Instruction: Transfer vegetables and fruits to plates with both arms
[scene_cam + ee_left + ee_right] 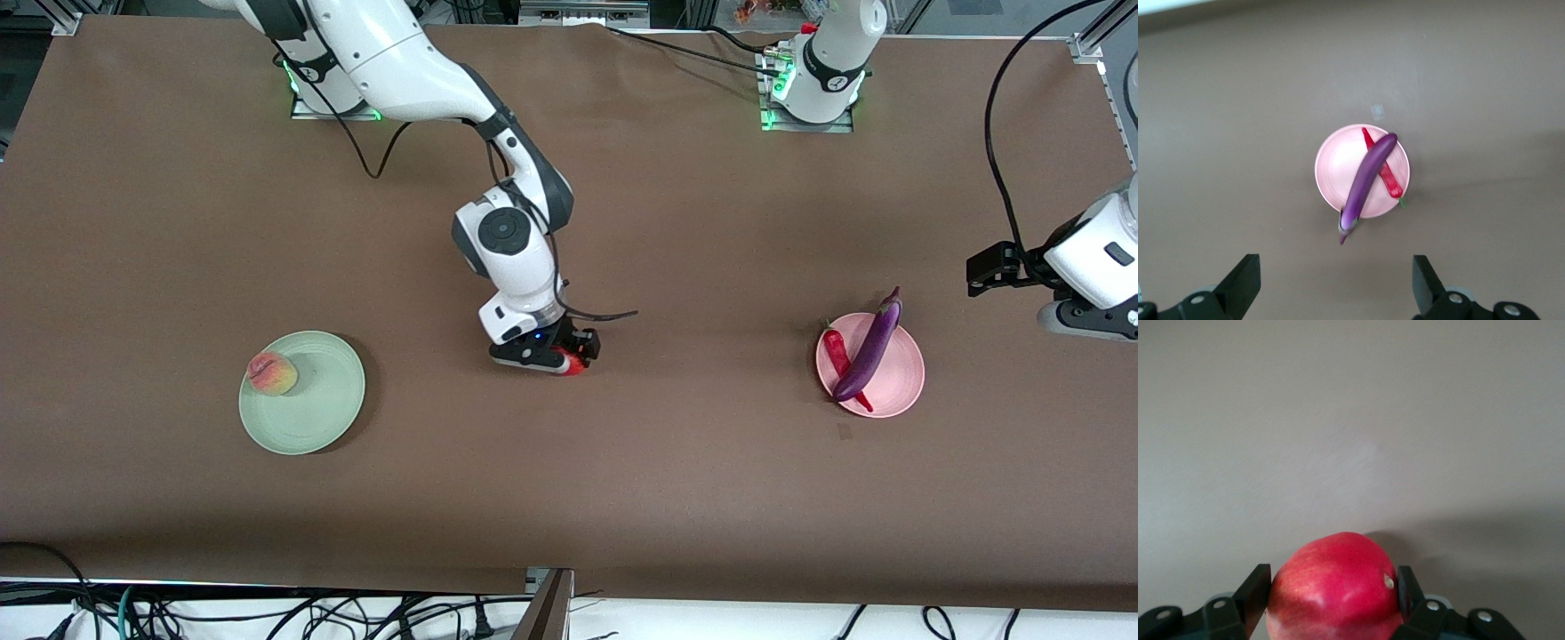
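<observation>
eggplant (869,350): glossy | red fruit (1335,588): shiny, smooth | tablecloth (178,267): matt

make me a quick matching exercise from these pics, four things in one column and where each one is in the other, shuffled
Things:
1. peach
2. eggplant
3. round red fruit
4. left gripper

Places or states:
A. between the fingers of the right gripper, down at the middle of the table
B. on the green plate
C. open, holding nothing, up above the pink plate
D. lying across the pink plate, over the red chili

Right pairs: 1-B, 2-D, 3-A, 4-C
</observation>
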Robot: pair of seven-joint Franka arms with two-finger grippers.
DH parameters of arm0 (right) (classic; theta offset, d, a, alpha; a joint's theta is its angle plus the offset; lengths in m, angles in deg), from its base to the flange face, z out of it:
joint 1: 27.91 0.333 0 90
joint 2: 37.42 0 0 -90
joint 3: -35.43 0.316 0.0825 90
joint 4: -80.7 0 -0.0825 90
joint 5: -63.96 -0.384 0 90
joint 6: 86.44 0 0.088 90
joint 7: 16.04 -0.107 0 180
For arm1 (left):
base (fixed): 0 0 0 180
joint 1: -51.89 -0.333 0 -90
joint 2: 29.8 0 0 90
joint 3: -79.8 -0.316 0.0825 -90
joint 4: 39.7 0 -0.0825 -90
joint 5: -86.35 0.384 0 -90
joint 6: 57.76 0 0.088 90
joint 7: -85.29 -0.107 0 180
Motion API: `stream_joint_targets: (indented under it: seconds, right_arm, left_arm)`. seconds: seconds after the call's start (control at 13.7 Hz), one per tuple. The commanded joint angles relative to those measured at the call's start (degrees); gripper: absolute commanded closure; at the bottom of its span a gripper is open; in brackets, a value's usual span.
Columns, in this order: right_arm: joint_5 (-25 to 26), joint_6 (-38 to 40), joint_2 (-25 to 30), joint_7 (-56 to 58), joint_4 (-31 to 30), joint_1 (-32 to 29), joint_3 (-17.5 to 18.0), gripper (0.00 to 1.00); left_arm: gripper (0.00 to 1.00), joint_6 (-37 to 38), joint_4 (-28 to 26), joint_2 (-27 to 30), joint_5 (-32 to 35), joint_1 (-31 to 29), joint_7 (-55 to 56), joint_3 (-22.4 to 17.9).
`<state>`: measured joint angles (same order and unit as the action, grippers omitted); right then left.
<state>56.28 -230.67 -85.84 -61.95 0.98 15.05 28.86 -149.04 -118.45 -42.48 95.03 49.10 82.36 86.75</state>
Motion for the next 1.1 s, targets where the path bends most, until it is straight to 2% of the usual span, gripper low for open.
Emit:
stream_joint_targets:
  seconds: [0.0, 0.07, 0.29, 0.44, 1.02]
  right_arm:
    - [-0.2, 10.9, 5.5, 8.6, -0.6, -5.0, 1.0, 0.58]
    - [-0.3, 14.5, 7.0, 11.8, -0.7, -6.9, 1.0, 0.57]
    - [-0.4, 24.2, 9.5, 22.8, -0.7, -13.9, 1.0, 0.56]
    - [-0.3, 28.5, 9.8, 29.6, -1.0, -17.5, 0.6, 0.56]
    - [-0.1, 31.6, 7.6, 49.7, -2.8, -30.5, 0.6, 0.56]
  left_arm:
    - [0.00, -13.8, -22.1, 17.6, -2.6, 3.7, 1.7, -4.0]
    - [0.00, -14.2, -23.0, 17.9, -2.9, 4.3, 1.5, -5.0]
    - [0.00, -6.2, -19.5, 15.3, -4.9, 3.4, 1.8, -5.4]
    - [0.00, -5.7, -19.3, 15.1, -6.8, 3.1, 2.6, -5.4]
    - [0.00, -5.3, -17.6, 14.2, -6.9, 3.3, 4.1, -4.8]
